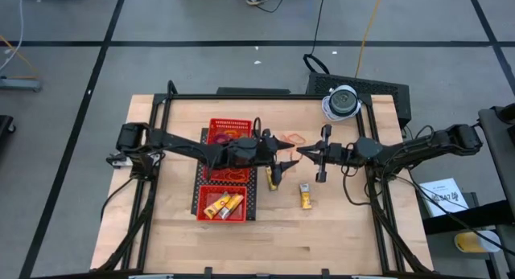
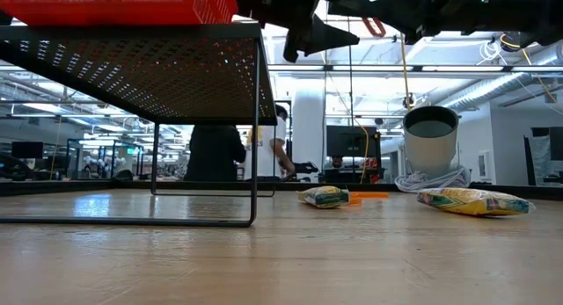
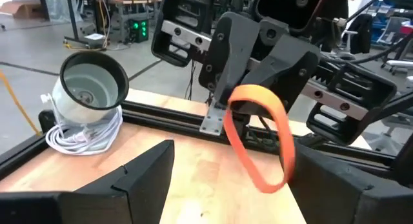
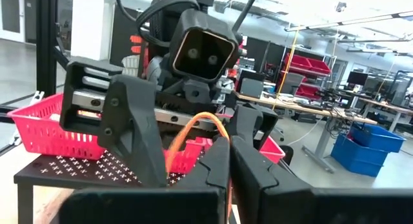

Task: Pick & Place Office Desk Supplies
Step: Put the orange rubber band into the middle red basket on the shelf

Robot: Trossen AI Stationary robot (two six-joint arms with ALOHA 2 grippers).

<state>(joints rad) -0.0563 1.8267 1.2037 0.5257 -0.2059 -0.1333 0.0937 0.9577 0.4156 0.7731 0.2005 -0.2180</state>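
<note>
Left wrist view: orange rubber band (image 3: pixel 258 137), aloft above the table beside the red tray (image 1: pixel 229 128), pinched in closed right gripper (image 3: pixel 222 114) opposite wide-open, empty left gripper (image 1: pixel 283 160); step judged a mid-air handover; next, left fingers close on the loop.

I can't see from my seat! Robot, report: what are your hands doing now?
Right gripper shut on orange rubber band, mid-air at table centre. Left gripper open, facing it, fingers either side of the band. Red tray close behind the left gripper.

right pincer (image 4: pixel 229 161) pinches orange rubber band (image 4: pixel 193 130).
</note>
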